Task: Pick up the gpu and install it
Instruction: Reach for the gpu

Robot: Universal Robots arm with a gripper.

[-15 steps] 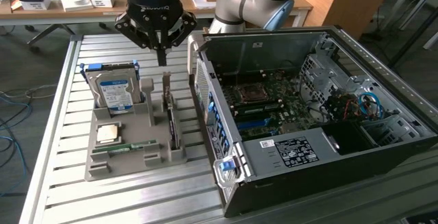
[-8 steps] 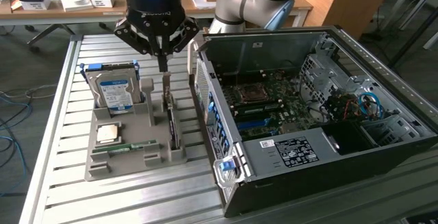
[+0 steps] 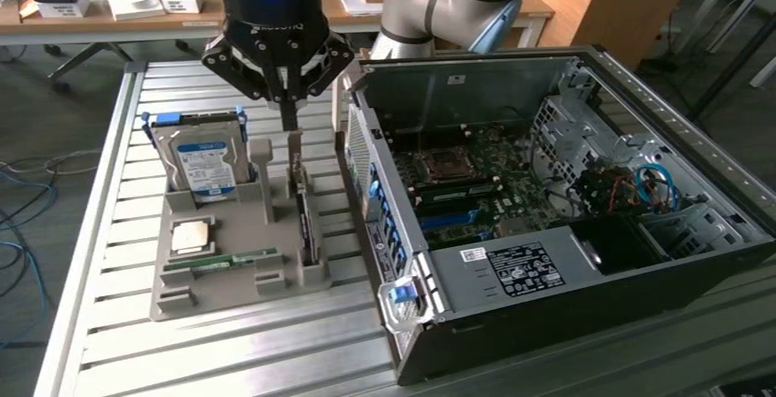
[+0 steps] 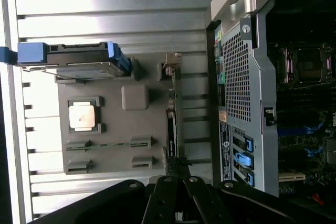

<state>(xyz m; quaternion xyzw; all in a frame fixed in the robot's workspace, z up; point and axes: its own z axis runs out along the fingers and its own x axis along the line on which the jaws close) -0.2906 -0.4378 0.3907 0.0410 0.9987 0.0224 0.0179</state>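
The gpu (image 3: 304, 224) is a thin dark card standing on edge in a slot of the grey holder tray (image 3: 273, 233), with its pale metal bracket (image 3: 294, 163) at the far end. In the wrist view the gpu (image 4: 172, 124) shows edge-on beside the computer's rear panel. My gripper (image 3: 291, 126) hangs above the near half of the card, shut, with its fingers drawn together and nothing between them. Its dark fingers (image 4: 163, 198) point at the card's near end.
In the tray there are also a hard drive (image 3: 206, 165) with a blue-white label, a square processor chip (image 3: 192, 233) and a green memory stick (image 3: 224, 260). The open computer case (image 3: 546, 206) lies at the exterior view's right, close to the tray, its motherboard (image 3: 485, 179) exposed.
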